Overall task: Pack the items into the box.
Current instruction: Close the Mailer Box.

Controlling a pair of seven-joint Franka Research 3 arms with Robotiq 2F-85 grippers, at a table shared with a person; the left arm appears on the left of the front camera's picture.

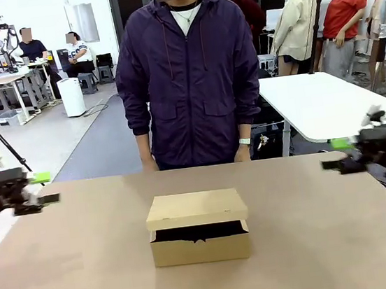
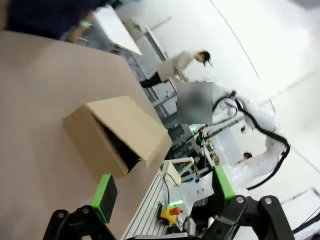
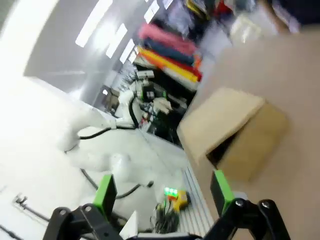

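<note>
Both end effectors, left (image 1: pixel 40 189) and right (image 1: pixel 342 154), I hold spread and empty at the surface's side edges, leaving the box (image 1: pixel 198 226) reachable mid-surface.

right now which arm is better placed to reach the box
Neither clearly. The box sits mid-table; the left gripper and right gripper hover open at opposite edges, about equally far. The right looks marginally nearer, a weak edge.

The worktop (image 1: pixel 75 272) lies bare left, right and below the box (image 1: pixel 199 237) at frame centre. The box's lid, partly open, leaves a gap at the front. The person (image 1: pixel 188 74) stands behind at upper centre.
</note>
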